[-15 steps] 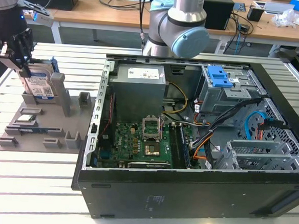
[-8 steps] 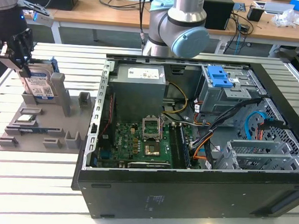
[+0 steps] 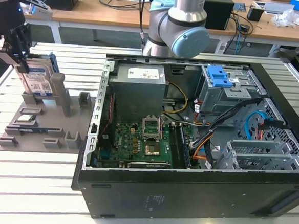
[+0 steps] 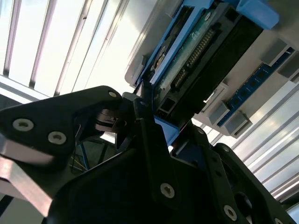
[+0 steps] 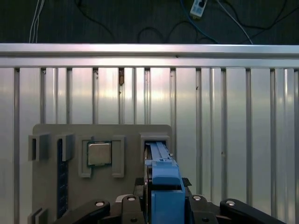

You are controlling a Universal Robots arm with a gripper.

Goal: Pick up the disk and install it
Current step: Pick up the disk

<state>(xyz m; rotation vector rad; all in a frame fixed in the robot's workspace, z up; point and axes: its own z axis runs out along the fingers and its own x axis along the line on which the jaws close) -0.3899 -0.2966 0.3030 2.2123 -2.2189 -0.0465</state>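
Upright on its edge, the disk stands in a slot of the grey holder tray at the exterior view's left, well apart from the open computer case. The gripper pinches its upper edge from above.

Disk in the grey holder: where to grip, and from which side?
Grip the top edge, across the two flat faces, coming from above. The disk stands on edge in the holder slot, so only its upper part is free. The tool sits there.
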